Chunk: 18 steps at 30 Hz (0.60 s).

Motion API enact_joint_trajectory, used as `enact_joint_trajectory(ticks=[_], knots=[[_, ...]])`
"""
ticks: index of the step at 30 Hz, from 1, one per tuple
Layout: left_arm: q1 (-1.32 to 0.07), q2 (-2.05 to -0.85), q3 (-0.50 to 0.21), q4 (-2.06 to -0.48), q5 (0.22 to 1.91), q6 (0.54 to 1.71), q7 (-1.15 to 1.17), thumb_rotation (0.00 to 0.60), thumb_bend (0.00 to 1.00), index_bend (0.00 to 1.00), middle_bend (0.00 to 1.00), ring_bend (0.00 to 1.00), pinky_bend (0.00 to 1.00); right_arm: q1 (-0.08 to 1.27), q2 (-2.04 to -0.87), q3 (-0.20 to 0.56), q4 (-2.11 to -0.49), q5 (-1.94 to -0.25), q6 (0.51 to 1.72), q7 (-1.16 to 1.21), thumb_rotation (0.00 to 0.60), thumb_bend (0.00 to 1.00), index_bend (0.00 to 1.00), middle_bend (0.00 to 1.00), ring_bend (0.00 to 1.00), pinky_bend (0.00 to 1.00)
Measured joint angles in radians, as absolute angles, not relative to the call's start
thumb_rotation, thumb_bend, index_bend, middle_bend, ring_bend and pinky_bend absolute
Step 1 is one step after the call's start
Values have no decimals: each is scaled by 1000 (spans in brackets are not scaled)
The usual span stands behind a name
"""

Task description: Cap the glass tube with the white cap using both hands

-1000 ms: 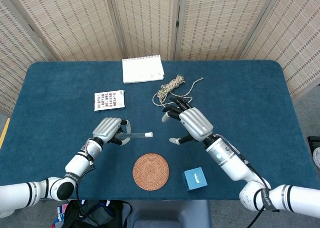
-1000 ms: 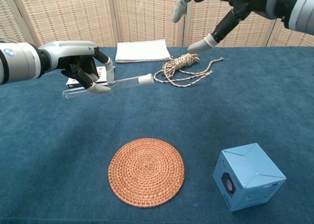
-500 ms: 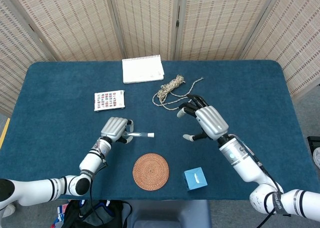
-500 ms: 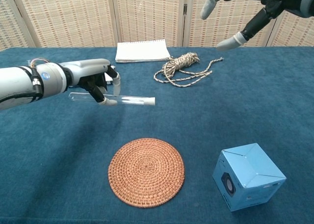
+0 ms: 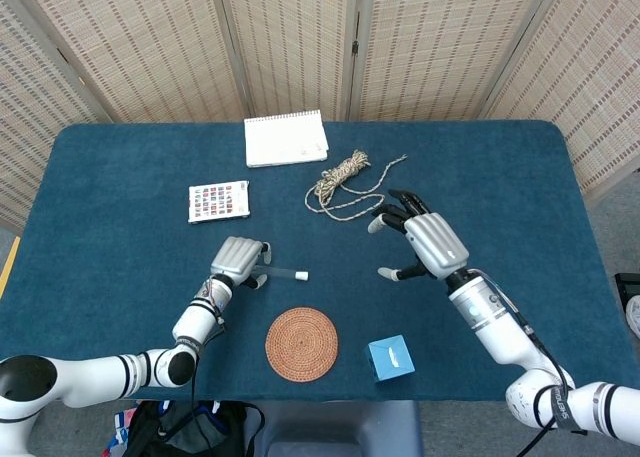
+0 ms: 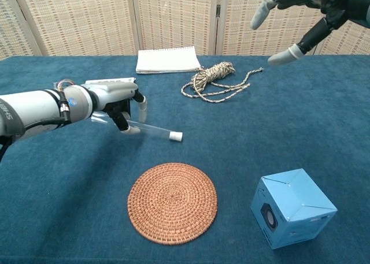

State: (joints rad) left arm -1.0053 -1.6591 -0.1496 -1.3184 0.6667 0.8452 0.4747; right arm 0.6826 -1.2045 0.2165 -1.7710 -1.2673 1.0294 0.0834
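Glass tube: capped with the white cap, tilted cap-end down above the cloth, left of centre.
Left hand: I grip the tube around its middle, cap pointing right.
Right hand: I hold nothing, fingers spread, raised right of the rope.
Mat: near side, just below the cap.
Cube: near right.

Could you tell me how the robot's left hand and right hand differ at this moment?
The left hand grips the glass tube, which already wears its white cap; the right hand holds nothing. The left hand's fingers are curled around the tube; the right hand's are spread apart. The left hand sits low over the table; the right hangs higher.
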Motion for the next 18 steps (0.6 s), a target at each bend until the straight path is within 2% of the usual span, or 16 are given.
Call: enact_joint_trajectory(ticks=[6,11,16,18], knots=[[-995,-1636,-157,-1345,667,850,471,600,308,176,989,990,1000,674,-1203,216,-1765,-1270,1032,83,600,111,349,236,13,3],[-963,-1585,-173,-1414,690,879,426,600,308,163,970,974,1000,653,-1172,207,-1765,-1263,1038,75,600,126,349,236,13,6],[-886,-1468,-174,-1548,745,955,371,600,308,186,872,871,1000,623,-1109,184,-1775,-1262,1033,72,600,194,346,236,38,110],[-846,-1418,-166,-1586,788,1010,355,600,308,200,821,798,1000,611,-1077,170,-1775,-1276,1023,89,600,223,341,238,65,165]])
